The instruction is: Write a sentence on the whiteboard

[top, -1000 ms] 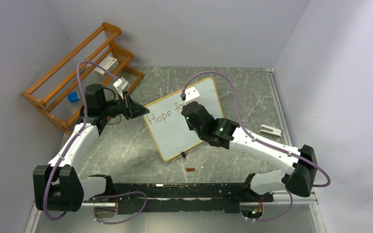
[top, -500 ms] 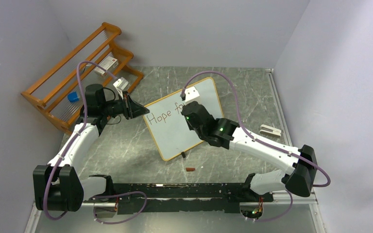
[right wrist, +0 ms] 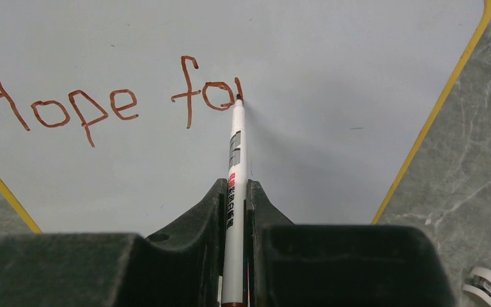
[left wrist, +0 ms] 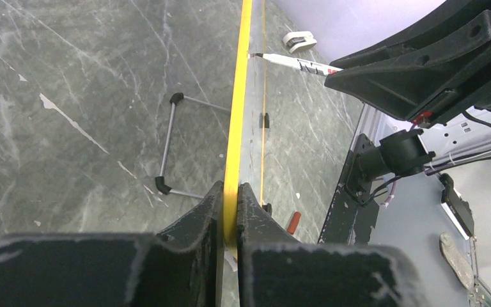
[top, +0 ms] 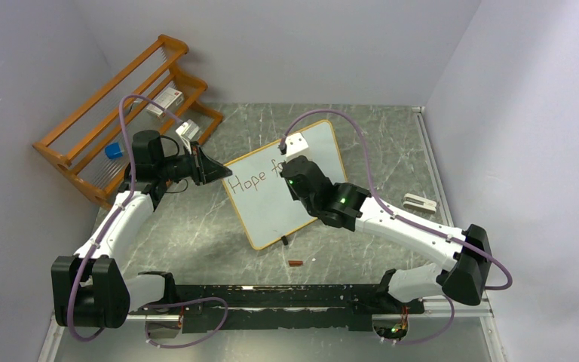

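The whiteboard [top: 271,200] stands tilted on the table, its yellow-wood rim [left wrist: 236,115] edge-on in the left wrist view. My left gripper [top: 215,170] is shut on its left upper edge [left wrist: 231,211]. My right gripper [top: 290,170] is shut on a white marker [right wrist: 233,185]; its tip [right wrist: 238,97] touches the board [right wrist: 332,77]. The sentence [right wrist: 102,105] reads "Hope fo" plus a short stroke, in reddish-brown ink. It also shows in the top view [top: 252,182]. The marker shows in the left wrist view [left wrist: 294,62].
An orange wooden rack [top: 121,113] with a blue block and small boxes stands at the back left. A red marker cap [top: 295,263] lies near the board's front foot [top: 283,241]. A white eraser-like object [top: 420,201] lies at the right. Walls enclose the table.
The right arm has shifted very slightly; the marker tip stays on the board after "fo". The left gripper and the board have not moved.
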You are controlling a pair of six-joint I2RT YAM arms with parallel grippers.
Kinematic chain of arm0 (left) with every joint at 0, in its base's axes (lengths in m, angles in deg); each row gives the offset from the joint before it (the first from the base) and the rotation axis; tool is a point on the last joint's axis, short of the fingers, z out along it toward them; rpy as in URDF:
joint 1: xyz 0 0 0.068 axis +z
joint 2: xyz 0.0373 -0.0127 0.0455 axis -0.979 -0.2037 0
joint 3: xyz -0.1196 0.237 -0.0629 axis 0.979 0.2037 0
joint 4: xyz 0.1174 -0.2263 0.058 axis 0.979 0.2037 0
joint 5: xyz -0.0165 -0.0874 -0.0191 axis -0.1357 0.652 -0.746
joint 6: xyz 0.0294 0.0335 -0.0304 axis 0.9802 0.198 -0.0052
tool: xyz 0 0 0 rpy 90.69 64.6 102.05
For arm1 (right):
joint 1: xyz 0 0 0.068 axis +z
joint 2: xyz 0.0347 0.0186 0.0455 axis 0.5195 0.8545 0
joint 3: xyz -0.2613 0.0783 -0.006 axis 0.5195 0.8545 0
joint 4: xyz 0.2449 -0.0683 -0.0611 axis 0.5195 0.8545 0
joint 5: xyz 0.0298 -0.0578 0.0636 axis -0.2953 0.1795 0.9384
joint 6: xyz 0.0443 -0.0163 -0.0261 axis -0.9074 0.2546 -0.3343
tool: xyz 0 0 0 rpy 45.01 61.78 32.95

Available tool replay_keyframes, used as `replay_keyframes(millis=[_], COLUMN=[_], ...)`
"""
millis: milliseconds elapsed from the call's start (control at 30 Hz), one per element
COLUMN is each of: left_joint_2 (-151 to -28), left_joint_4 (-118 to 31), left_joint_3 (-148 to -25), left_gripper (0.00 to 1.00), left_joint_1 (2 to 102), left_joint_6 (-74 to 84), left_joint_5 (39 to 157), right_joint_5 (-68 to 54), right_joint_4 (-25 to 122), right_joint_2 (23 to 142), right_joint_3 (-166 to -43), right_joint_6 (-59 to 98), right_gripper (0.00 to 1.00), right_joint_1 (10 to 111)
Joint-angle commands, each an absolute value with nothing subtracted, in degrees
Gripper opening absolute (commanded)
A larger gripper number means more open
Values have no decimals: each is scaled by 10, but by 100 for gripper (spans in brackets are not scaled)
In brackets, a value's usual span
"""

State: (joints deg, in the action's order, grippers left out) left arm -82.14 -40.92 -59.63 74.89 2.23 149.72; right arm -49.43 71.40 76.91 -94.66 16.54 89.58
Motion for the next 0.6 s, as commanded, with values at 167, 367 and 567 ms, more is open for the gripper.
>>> replay_keyframes(millis=[167, 367, 567], left_joint_2=[-839, -839, -839], left_joint_4=[-356, -356, -356], left_joint_3=[-586, -586, -586], left_gripper=[5, 5, 5], left_joint_1=[739, 739, 739], left_joint_6=[62, 63, 62], left_joint_5=[1472, 1473, 1472], right_joint_5=[-512, -517, -521], right_joint_4=[685, 682, 689], right_joint_2=[778, 778, 780], right_joint_3=[-963, -966, -967], right_joint_6=[178, 183, 179], right_gripper=[0, 0, 0], right_joint_1=[890, 889, 884])
